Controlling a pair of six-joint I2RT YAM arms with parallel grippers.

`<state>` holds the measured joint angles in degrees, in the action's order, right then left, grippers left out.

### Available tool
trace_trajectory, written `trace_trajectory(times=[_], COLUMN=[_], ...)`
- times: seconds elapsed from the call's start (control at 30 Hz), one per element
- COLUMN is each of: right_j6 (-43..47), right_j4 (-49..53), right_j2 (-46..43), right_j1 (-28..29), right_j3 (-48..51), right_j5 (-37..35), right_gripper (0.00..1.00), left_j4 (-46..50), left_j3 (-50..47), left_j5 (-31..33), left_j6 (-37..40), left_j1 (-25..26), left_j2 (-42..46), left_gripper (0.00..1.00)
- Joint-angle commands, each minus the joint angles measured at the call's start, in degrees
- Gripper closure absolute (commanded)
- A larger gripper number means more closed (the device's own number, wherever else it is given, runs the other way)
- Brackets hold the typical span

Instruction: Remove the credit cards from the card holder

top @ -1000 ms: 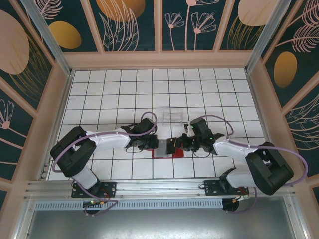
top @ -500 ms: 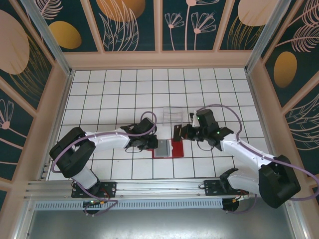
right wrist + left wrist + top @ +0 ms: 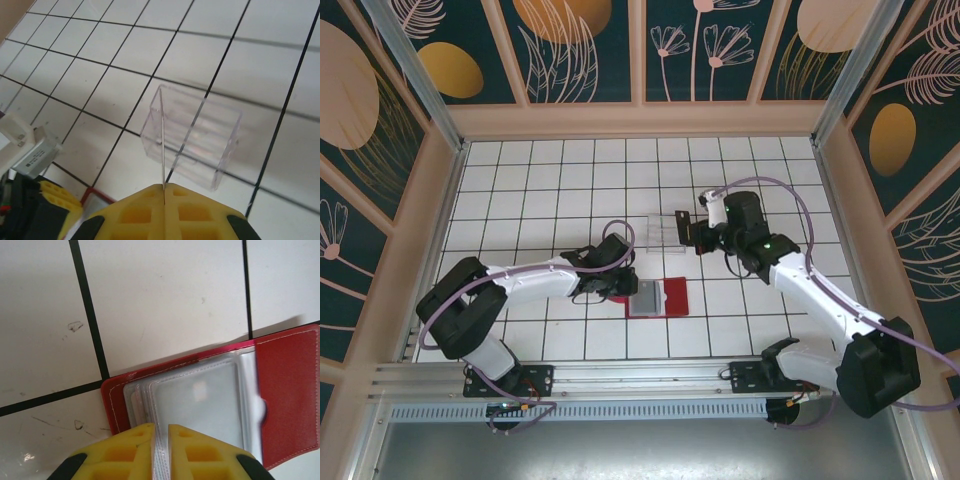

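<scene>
The red card holder (image 3: 670, 297) lies open on the white tiles, its greyish clear sleeves (image 3: 200, 400) fanned out. My left gripper (image 3: 161, 427) is shut on the near edge of those sleeves and pins the card holder (image 3: 290, 390) down; in the top view it (image 3: 626, 290) sits at the holder's left side. My right gripper (image 3: 164, 186) is shut on one of the credit cards (image 3: 163, 145), seen edge-on as a thin upright line. In the top view this dark card (image 3: 681, 229) hangs from the right gripper (image 3: 692, 237) beside the clear box.
A clear plastic box (image 3: 210, 135) stands on the tiles just beyond the held card, also seen in the top view as the clear box (image 3: 663, 230). Wooden walls ring the tiled floor (image 3: 550, 180). A corner of the card holder (image 3: 92, 192) and the left arm's yellow finger (image 3: 50, 192) lie at lower left.
My right gripper has lifted away from the card holder with a card in it and moved back toward the clear box. The left gripper has stayed on the sleeves.
</scene>
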<state>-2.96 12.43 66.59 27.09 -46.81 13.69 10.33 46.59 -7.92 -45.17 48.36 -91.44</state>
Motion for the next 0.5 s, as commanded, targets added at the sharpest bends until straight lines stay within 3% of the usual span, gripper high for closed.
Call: trace_trajectory(times=[0.0, 0.47], right_j6=[13.1, 37.1], right_j4=[1.2, 10.2], right_j2=[1.6, 9.4], right_j1=[-0.3, 0.0], right_j3=[-3.9, -15.3], right_j5=[-2.2, -2.2], right_gripper=[1.0, 1.0], left_j4=[1.2, -0.5], left_j3=[1.2, 1.0], left_j5=[1.7, 2.1], left_j6=[1.2, 2.3], left_j1=[0.3, 0.3], left_j2=[1.9, 2.1], left_gripper=[0.83, 0.83])
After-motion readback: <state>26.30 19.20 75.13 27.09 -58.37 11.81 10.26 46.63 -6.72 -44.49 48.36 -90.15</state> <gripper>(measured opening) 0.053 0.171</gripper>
